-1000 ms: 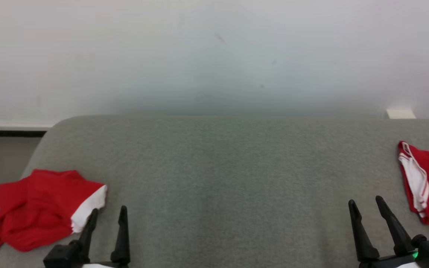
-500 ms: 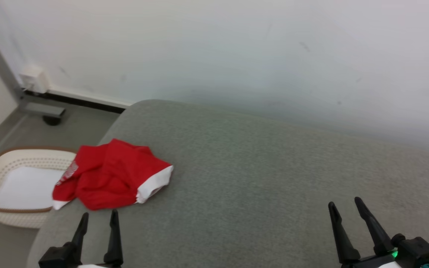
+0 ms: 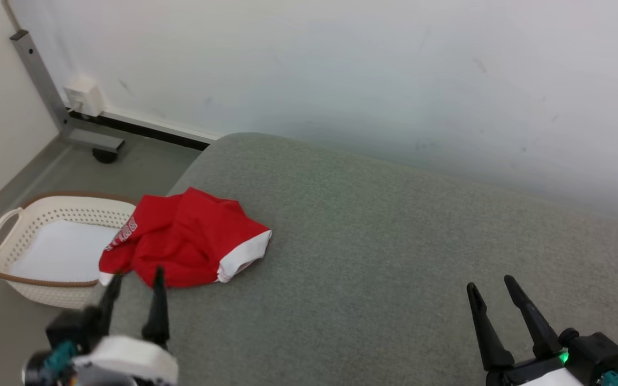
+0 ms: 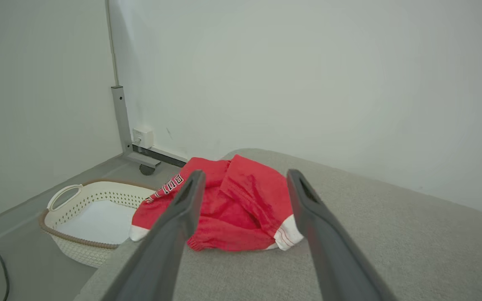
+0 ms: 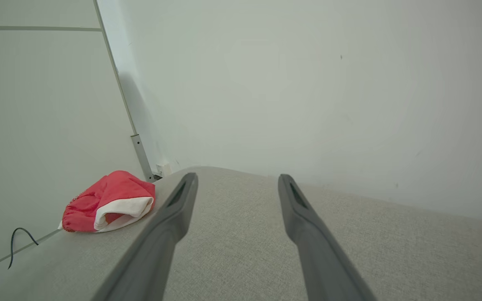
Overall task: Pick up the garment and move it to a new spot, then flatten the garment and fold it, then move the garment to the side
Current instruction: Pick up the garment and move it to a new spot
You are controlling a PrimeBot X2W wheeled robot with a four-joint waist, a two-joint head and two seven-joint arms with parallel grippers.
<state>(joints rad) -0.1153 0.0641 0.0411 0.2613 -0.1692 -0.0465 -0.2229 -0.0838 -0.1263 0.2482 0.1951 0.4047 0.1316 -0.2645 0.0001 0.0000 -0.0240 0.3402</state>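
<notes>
Left gripper (image 3: 135, 275): nearest us, lower left in the head view; its two dark fingers are spread wide with nothing between them; the tips point at the garment's near edge, and we cannot tell whether they touch it
Right gripper (image 3: 490, 284): lower right, over bare cushion; its fingers are also wide apart and hold nothing; it is well apart from the garment
Garment (image 3: 185, 241): red with white cuffs and white lettering; we see it crumpled in a heap at the left end of the cushion, its left part reaching over the edge towards the basket
Cushion (image 3: 373, 236): grey fabric, rounded at the far left corner
Basket (image 3: 46, 292): cream, perforated, brown-rimmed; on the floor just beside the cushion's left end
Wall (image 3: 341, 64): white, behind the cushion; at far left we see a grey metal post (image 3: 38, 69) and a small white box (image 3: 85, 95) against it
</notes>
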